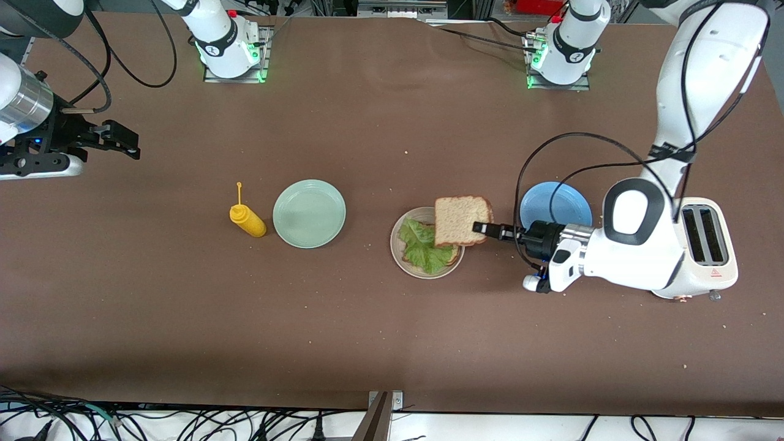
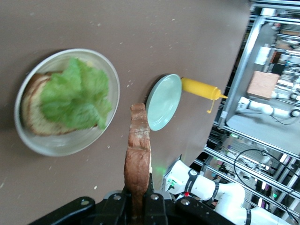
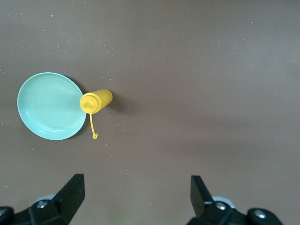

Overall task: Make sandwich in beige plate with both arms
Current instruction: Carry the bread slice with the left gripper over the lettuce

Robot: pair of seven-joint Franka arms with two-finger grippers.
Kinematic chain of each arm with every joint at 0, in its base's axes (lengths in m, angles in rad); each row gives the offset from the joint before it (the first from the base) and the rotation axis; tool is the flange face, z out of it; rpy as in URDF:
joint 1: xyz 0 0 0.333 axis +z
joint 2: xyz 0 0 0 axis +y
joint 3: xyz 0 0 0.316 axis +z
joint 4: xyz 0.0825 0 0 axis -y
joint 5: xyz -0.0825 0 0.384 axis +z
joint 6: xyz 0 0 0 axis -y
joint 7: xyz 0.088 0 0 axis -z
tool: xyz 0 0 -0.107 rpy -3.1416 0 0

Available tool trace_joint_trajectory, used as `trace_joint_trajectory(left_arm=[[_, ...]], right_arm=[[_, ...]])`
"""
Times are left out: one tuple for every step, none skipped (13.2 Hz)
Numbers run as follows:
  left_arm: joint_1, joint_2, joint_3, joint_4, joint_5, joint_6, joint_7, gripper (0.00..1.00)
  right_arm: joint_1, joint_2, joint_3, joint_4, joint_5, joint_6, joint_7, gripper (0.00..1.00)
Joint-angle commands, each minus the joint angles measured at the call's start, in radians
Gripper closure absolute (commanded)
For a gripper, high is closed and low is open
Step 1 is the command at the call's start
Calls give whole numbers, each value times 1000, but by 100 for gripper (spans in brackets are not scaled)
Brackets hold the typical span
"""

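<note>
Left claw [image 1: 481, 228] clamped on bread slice [image 1: 462, 219], holding it over beige plate [image 1: 399, 252]; lettuce [image 1: 422, 246] on lower slice there. My right claw [image 3: 136, 197] waits, jaws wide, above worktop [image 1: 380, 343].

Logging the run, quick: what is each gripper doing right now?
Left gripper: shut on the bread slice, over the beige plate.
Right gripper: open, holding nothing, waiting.

Brown table [image 1: 380, 343] (crumb-strewn), metal frame [image 2: 243, 70] alongside
</note>
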Motion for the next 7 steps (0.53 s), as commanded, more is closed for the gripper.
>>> trace_joint_trajectory(left_arm=[[-3, 93, 1, 26, -50, 60, 180, 100], [-6, 125, 1, 26, -50, 92, 231, 100], [-9, 147, 1, 26, -55, 123, 267, 100], [-27, 165, 1, 26, -85, 149, 299, 100], [-38, 174, 1, 25, -128, 175, 331, 100], [-43, 184, 1, 25, -151, 186, 350, 100], [-43, 190, 1, 19, -154, 190, 360, 100]], right_arm=[[-1, -4, -1, -1, -1, 5, 5, 0], [-1, -4, -1, -3, -1, 5, 5, 0], [-1, -4, -1, -1, -1, 5, 7, 0], [-1, -4, -1, -3, -1, 5, 5, 0], [-1, -4, -1, -1, -1, 5, 5, 0], [-1, -4, -1, -1, -1, 5, 5, 0], [-1, -2, -1, -1, -1, 5, 5, 0]])
